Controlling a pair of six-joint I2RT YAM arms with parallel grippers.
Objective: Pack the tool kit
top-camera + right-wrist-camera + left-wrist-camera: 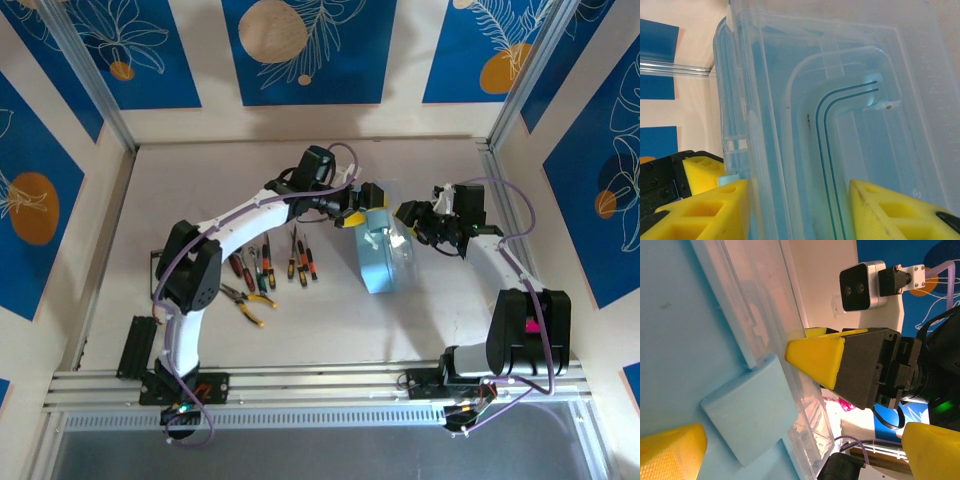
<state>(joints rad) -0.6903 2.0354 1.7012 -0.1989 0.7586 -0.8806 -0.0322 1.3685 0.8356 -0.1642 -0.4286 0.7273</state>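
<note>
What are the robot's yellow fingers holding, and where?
The right gripper straddles an edge of the clear lid, but a firm pinch cannot be told. The left gripper is open, holding nothing.

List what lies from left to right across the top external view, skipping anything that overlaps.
Left arm's dark elbow joint → red-handled screwdrivers → orange-and-black screwdrivers → light-blue case → right arm's dark elbow joint.
</note>
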